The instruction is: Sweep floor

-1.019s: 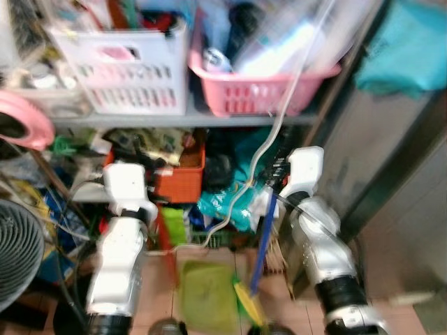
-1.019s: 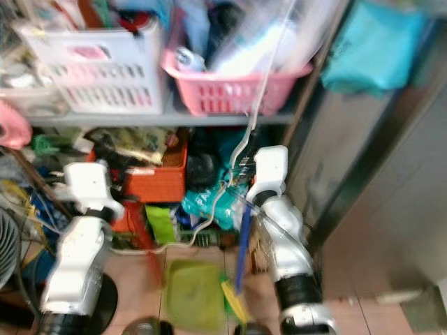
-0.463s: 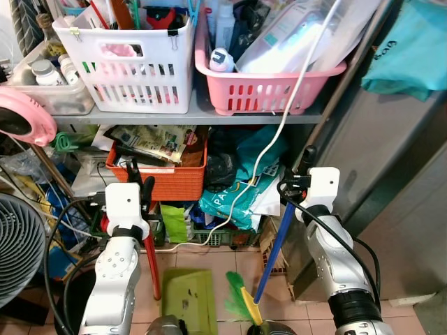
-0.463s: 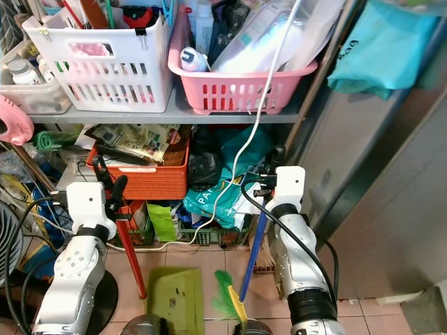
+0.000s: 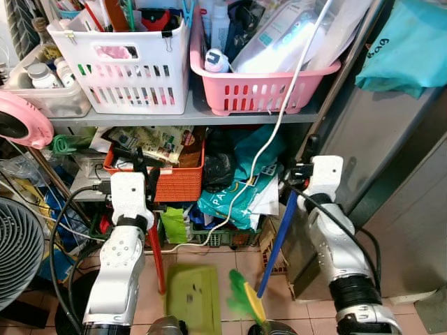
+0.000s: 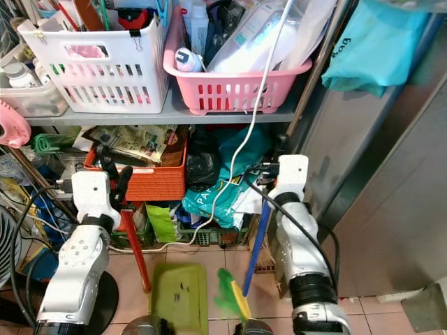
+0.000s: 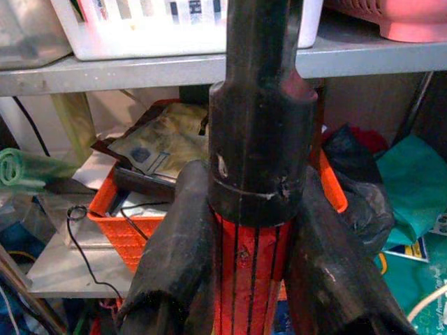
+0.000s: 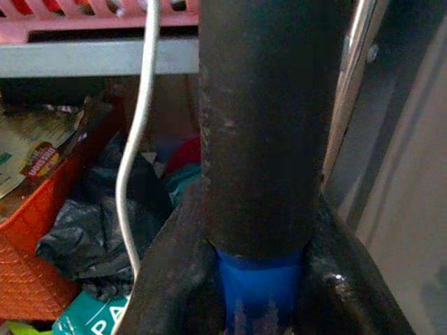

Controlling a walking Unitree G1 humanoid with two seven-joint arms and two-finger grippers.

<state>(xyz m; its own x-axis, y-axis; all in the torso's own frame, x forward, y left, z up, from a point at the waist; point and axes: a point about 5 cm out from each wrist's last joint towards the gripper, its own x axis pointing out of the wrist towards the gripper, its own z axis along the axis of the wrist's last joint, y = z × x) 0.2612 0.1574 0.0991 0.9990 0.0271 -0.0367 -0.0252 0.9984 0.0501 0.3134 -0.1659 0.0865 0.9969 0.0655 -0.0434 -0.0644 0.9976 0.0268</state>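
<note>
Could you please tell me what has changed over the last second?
The green dustpan and broom head look slightly shifted on the floor, though the camera also moved. The left gripper still clamps the red handle, the right gripper the blue broom handle.

The teal packet (image 8: 98, 317) reads "PA"; the other print is too blurred.

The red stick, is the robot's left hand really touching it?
Touching. In the left wrist view the left hand has a black finger pressed against each side of the red stick, with no gap showing.
</note>
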